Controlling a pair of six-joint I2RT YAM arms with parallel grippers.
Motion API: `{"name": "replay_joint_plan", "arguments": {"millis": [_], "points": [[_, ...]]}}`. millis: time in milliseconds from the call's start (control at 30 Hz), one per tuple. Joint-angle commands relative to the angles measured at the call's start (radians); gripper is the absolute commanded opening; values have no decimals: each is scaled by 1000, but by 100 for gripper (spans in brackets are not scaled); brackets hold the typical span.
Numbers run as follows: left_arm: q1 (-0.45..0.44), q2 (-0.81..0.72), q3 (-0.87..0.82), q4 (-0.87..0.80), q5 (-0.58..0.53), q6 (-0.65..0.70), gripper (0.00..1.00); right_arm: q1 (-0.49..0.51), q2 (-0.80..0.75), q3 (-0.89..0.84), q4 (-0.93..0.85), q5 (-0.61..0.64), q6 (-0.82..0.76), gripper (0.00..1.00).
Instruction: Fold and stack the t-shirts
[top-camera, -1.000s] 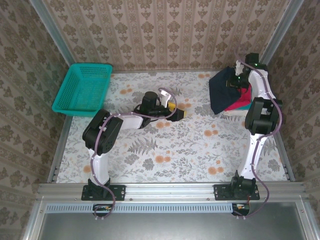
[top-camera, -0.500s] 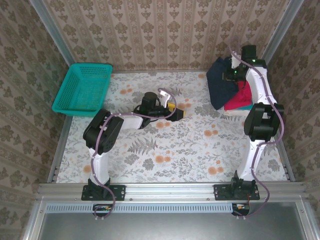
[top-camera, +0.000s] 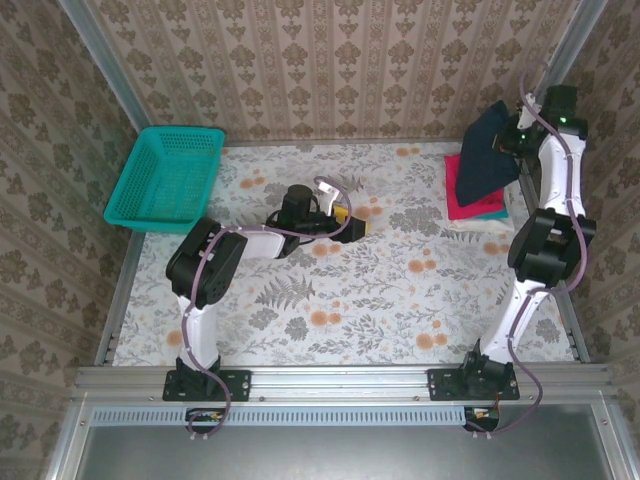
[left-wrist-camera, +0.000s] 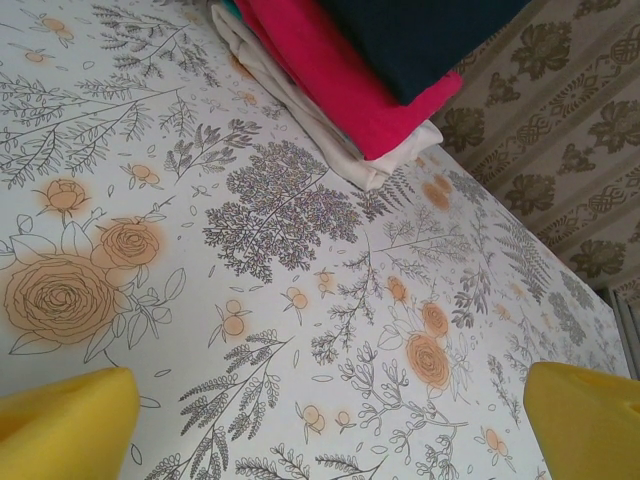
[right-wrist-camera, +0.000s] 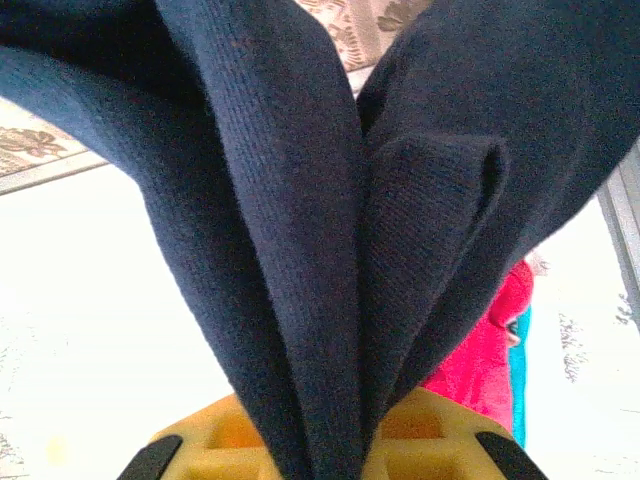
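My right gripper (top-camera: 520, 140) is shut on a bunched edge of the dark navy t-shirt (top-camera: 483, 152) and holds it up at the back right. The cloth hangs over the folded magenta t-shirt (top-camera: 468, 204), which lies on the folded white t-shirt (top-camera: 478, 226). In the right wrist view navy folds (right-wrist-camera: 330, 200) rise from between my yellow jaws (right-wrist-camera: 320, 450), with magenta (right-wrist-camera: 480, 360) below. My left gripper (top-camera: 355, 222) rests open at mid-table with nothing in it. In its wrist view, the fingers (left-wrist-camera: 60, 425) frame bare tabletop and the stack (left-wrist-camera: 340, 70) is ahead.
A teal mesh basket (top-camera: 165, 180) stands at the back left. A thin teal layer (right-wrist-camera: 520, 370) shows at the stack's edge. The floral tabletop (top-camera: 380, 290) is ringed by patterned walls, and the right arm is close to the back right corner post.
My right gripper has swung right and towards the back corner with the navy shirt, lifting it off the stack and uncovering the magenta shirt. The left arm has not moved.
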Motion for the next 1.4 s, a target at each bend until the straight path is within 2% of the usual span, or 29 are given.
{"name": "replay_joint_plan", "arguments": {"millis": [0,167,533,700,933,1067,1367], "points": [[6,15,-5,41,24,-16,100,-29,52,22,-23,-61,1,0],[6,22,7,40,28,-23,100,-41,96,14,-52,-116,-6,0],[6,21,1,48,28,-32,100,35,-49,14,-13,-183,-33,0],[6,21,-4,55,32,-33,100,61,-52,46,-22,-230,-11,0],[7,15,-15,62,29,-35,100,60,11,103,-58,-197,0,0],[8,24,-14,73,31,-44,100,48,49,128,-82,-120,-16,0],[9,33,-3,77,35,-53,100,10,132,113,-141,-90,-56,0]]}}
